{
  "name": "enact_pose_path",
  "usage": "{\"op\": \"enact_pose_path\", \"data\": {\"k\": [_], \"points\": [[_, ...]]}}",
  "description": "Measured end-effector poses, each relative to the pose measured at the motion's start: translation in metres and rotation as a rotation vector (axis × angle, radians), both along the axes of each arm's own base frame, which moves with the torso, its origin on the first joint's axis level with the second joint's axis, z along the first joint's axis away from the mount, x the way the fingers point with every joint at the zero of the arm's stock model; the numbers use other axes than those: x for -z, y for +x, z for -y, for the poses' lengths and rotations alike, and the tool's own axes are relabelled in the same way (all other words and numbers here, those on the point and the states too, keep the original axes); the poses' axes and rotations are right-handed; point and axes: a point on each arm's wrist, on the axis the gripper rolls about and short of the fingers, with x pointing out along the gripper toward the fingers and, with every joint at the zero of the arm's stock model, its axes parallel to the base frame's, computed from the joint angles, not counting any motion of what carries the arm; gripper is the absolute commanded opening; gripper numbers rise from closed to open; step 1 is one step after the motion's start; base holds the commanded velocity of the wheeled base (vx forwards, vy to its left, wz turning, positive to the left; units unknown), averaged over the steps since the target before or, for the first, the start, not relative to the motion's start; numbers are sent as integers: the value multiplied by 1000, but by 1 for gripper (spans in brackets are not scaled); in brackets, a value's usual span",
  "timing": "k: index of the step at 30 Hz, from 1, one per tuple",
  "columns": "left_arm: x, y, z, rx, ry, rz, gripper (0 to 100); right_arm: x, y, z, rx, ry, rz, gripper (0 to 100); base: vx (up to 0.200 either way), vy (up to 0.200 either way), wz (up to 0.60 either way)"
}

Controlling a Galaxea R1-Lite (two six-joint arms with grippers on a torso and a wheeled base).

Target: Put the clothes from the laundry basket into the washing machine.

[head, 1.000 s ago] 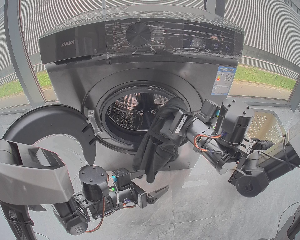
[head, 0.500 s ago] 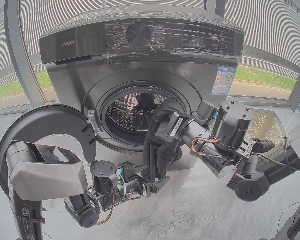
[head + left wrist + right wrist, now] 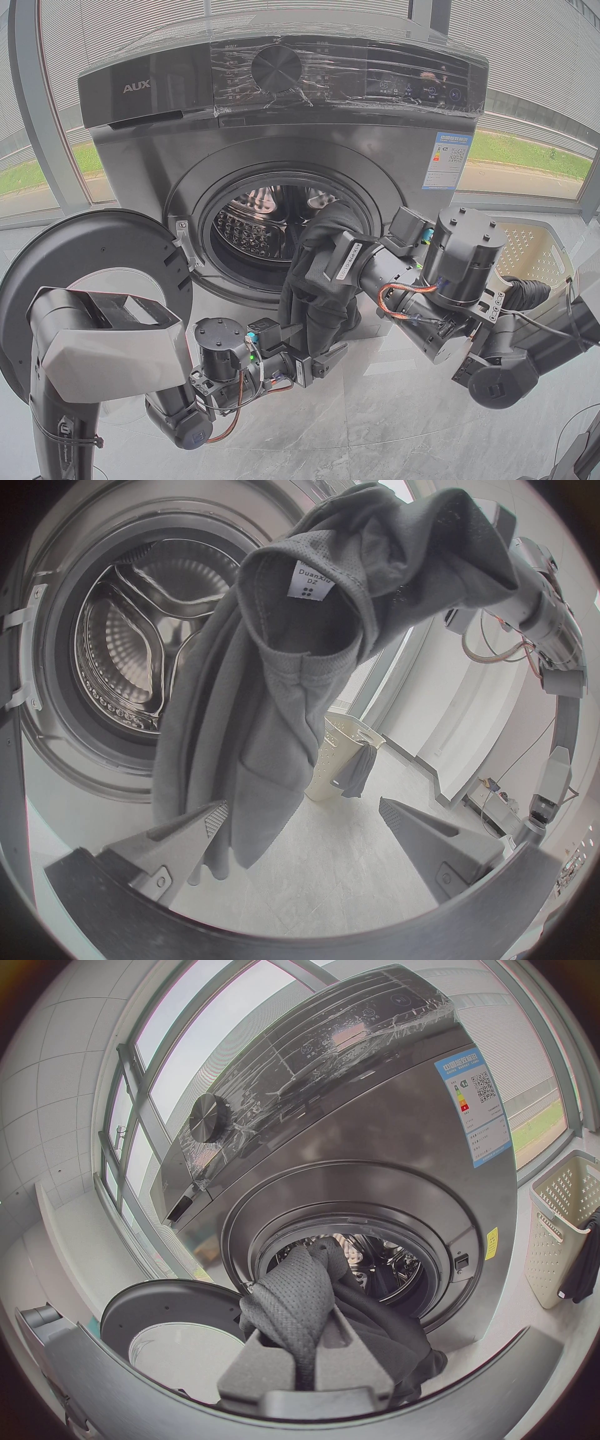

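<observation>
Left arm has come down and to the right since the earlier frames, so the left gripper (image 3: 317,345) now sits right under the hanging cloth, jaws spread wide and holding nothing. Right arm has edged a bit toward the machine's opening with its load. Right gripper (image 3: 310,1347) is clenched on a dark garment (image 3: 312,300), bunched at the top over the fingers, the rest hanging down in front of the lower rim of the door opening, above the floor (image 3: 387,406). Garment top is level with the drum (image 3: 262,225) mouth, at the mouth's right side; not inside. In the left wrist view the garment's lower edge hangs by one finger (image 3: 187,836) of the spread gripper; contact cannot be told. Washing machine (image 3: 156,156) has its door (image 3: 94,250) swung fully open to the left. Laundry basket (image 3: 531,250) stands on the floor to the right of the machine, behind the right arm, with another dark cloth (image 3: 525,290) draped over its rim.
</observation>
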Motion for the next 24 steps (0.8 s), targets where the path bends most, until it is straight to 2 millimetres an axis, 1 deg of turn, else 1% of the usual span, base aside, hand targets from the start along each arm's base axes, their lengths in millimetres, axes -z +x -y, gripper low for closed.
{"op": "enact_pose_path", "data": {"k": [4, 7, 8, 10, 13, 20, 24], "points": [[2, 9, 4, -14, -7, 23, 100, 0, -2, -2, -10, 3, 3, 0, 0, 0, 0], [4, 20, 6, -47, -17, 43, 100, 0, -5, -3, -20, 7, 8, 0, 0, 0, 0], [4, 22, 6, -58, -19, 48, 0, 0, -5, -4, -21, 7, 8, 0, 0, 0, 0], [6, 27, 7, -77, -22, 55, 0, 0, -6, -4, -25, 8, 9, 0, 0, 0, 0], [8, 29, 8, -83, -19, 55, 0, 1, -6, -3, -23, 10, 12, 0, 0, 0, 0], [8, 29, 12, -91, -22, 61, 0, 3, -4, -1, -17, 10, 12, 0, 0, 0, 0], [8, 27, 11, -90, -19, 57, 0, 3, -2, 1, -6, 10, 11, 0, 0, 0, 0]]}}
